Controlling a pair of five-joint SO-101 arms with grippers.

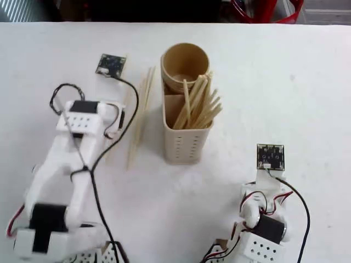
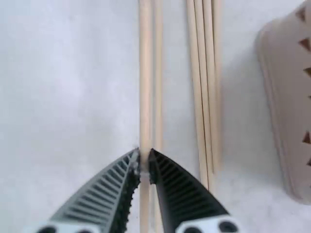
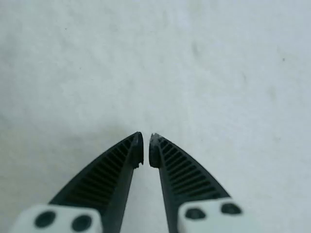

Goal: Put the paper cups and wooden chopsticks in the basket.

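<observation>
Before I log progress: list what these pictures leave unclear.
High view: the left arm covers the left gripper and the chopstick it pinches.
High view: cup count in the basket; the top paper cup hides any nested below.
Left wrist view: the frame edge cuts off the loose chopsticks' far ends.

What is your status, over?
Left gripper shut on one chopstick lifted just off the table. Right gripper shut, empty, above the table. Basket holds paper cup and chopsticks; other chopsticks loose beside it. Nothing seen in the way.
</observation>
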